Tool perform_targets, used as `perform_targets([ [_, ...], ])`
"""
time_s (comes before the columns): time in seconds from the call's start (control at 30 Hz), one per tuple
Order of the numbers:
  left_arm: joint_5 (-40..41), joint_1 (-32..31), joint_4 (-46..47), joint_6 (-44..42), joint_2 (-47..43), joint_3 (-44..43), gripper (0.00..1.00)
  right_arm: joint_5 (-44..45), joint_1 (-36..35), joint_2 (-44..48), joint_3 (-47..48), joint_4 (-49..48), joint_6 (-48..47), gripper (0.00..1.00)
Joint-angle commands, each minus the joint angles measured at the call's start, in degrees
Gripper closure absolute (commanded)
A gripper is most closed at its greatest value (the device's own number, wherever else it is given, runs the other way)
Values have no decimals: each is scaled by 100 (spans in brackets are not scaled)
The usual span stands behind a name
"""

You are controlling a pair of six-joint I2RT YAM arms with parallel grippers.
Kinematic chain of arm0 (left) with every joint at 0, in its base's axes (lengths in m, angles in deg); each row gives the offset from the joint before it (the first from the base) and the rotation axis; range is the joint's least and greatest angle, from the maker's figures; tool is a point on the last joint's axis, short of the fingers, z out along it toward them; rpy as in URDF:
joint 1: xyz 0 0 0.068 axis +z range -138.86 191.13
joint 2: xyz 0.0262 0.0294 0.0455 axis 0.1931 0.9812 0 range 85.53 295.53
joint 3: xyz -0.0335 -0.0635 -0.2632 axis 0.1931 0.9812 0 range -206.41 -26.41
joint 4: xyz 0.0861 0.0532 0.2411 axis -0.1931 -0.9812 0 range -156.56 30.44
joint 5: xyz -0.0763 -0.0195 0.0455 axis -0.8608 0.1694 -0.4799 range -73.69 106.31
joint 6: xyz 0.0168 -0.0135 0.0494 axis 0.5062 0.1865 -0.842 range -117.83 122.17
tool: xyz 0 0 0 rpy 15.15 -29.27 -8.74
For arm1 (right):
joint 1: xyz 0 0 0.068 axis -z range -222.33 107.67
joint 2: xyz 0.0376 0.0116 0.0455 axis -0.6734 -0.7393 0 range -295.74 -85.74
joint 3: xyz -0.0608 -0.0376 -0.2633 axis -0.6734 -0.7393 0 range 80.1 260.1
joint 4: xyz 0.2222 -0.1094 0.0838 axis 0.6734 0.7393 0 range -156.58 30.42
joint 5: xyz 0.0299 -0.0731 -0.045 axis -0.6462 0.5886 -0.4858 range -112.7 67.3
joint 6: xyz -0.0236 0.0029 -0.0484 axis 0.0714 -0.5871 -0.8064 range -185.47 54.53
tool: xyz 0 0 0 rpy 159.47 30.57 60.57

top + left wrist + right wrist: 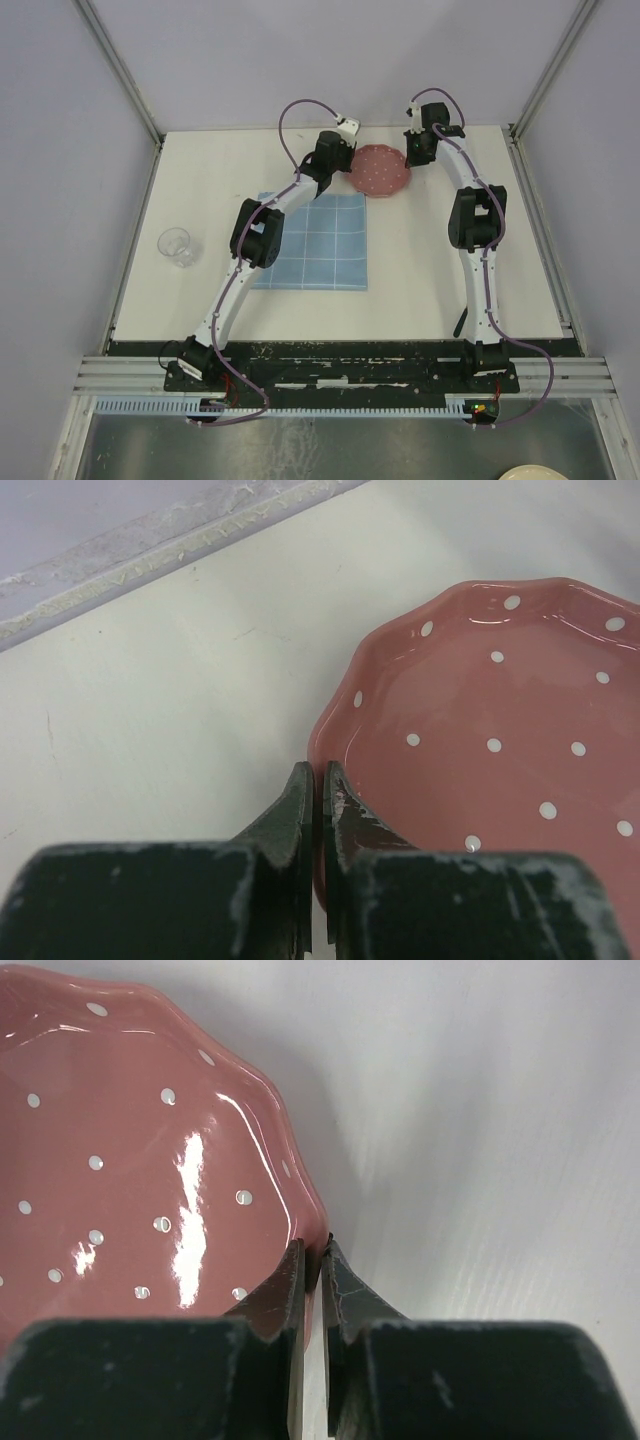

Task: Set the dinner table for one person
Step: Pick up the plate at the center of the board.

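The wavy rim of the pink plate is being pinched by the left gripper. Its jaws are almost touching, with one finger inside the plate and one outside. The far side of the rim is being pinched the same way by the right gripper, its jaws just a crack apart. The plate is being held between the two pairs of jaws, over the white dinner table. A blue checked placemat is being seen just in front of the left jaws, and a clear glass well off to their left.
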Motion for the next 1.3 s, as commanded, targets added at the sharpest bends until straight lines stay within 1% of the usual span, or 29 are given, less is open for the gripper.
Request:
perform_targets([
  [0.0,-151,-95,251,172,-594,-462,97,28,-72,413,381,-80,-41,99],
  [0.4,-316,-168,129,8,-779,-444,97,20,-72,689,191,-69,-67,99],
  [0.7,-238,-233,216,-7,-859,-452,97,84,-70,855,180,-88,-6,99],
  [1.27,-185,-329,270,50,-917,-440,97,227,-53,1141,-285,-191,19,99],
])
